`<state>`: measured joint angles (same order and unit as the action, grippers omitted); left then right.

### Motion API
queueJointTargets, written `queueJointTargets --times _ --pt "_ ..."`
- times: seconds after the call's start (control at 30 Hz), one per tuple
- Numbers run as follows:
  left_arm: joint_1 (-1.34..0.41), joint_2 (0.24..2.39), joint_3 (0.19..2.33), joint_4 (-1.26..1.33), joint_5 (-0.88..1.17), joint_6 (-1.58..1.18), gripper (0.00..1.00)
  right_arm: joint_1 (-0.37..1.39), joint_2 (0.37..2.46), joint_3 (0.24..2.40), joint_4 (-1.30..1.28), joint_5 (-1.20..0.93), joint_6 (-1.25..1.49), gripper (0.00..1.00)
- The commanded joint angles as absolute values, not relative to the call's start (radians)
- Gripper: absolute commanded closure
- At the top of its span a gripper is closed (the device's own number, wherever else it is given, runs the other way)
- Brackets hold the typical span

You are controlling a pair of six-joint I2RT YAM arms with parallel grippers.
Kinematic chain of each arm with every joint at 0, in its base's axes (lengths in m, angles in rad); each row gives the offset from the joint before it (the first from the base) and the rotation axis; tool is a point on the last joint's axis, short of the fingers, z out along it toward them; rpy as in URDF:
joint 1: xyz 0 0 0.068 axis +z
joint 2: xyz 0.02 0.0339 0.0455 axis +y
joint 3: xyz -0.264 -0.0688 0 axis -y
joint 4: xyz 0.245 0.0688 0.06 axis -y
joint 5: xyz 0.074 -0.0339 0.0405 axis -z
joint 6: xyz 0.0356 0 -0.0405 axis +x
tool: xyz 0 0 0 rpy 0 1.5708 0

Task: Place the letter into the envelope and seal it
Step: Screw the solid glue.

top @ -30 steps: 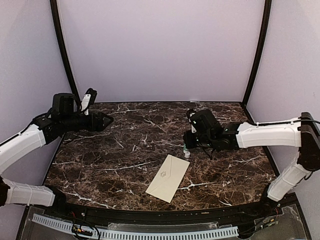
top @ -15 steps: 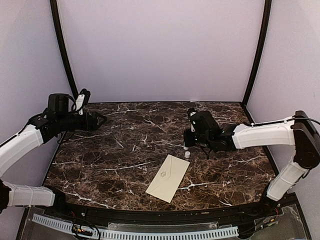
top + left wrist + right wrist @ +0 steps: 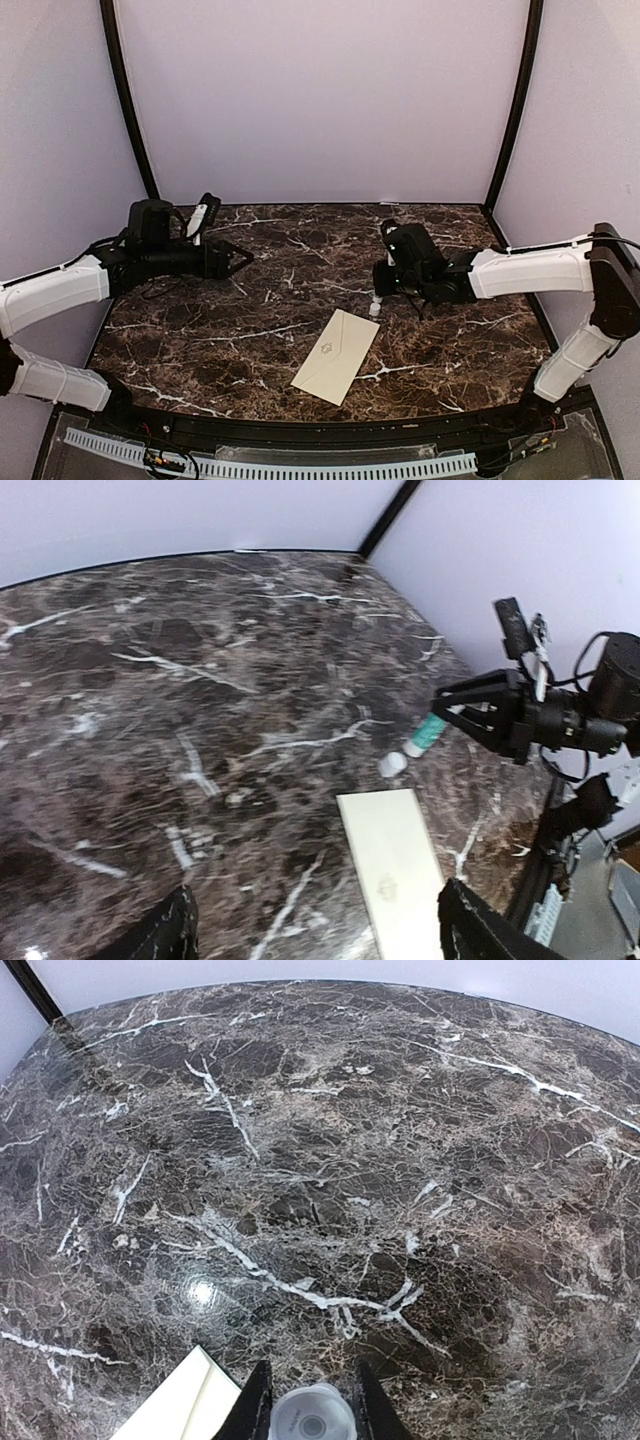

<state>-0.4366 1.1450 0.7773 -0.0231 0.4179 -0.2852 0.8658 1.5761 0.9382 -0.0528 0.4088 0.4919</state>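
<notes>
Rightward motion is under way: since a second ago my left arm has swung in from the left edge, over the table (image 3: 180,350); the envelope (image 3: 336,356) lies where it lay.

On the left, the wall and its black post (image 3: 128,110) stand close behind my left arm. My left gripper (image 3: 240,262) hovers over the far-left marble, fingers wide apart and holding nothing, with bare marble ahead and to its right.

At the middle, the envelope lies flat near the front edge, emblem up, slanting away to the right. It is well apart from my left gripper, nearer the front and to the right. A small white cap (image 3: 374,310) sits just beside its far corner.

Just beyond that, my right gripper (image 3: 378,287) is clamped on a tube (image 3: 430,733), tip down above the cap. Right of it, bare marble runs to the right wall.
</notes>
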Motion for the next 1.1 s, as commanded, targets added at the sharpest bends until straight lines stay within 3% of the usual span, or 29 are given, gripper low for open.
queueJointTargets --times 0.0,0.2,0.57,0.97,1.07 --pt "-0.537 1.219 0.729 0.315 0.546 -0.458 0.19 0.839 1.485 0.907 -0.014 0.331 0.507 0.87" --pt "-0.604 1.307 0.760 0.531 0.589 -0.404 0.19 0.815 1.418 0.868 -0.030 0.302 0.505 0.87" --pt "-0.759 1.607 1.016 0.561 0.855 -0.378 0.20 0.793 1.351 0.975 0.035 -0.344 0.437 0.85" --pt "-0.826 1.649 1.091 0.330 0.706 -0.245 0.21 0.796 1.407 1.057 0.074 -0.525 0.440 0.84" --pt "-0.828 1.648 1.092 0.318 0.673 -0.242 0.29 0.803 1.425 1.076 0.063 -0.548 0.435 0.84"
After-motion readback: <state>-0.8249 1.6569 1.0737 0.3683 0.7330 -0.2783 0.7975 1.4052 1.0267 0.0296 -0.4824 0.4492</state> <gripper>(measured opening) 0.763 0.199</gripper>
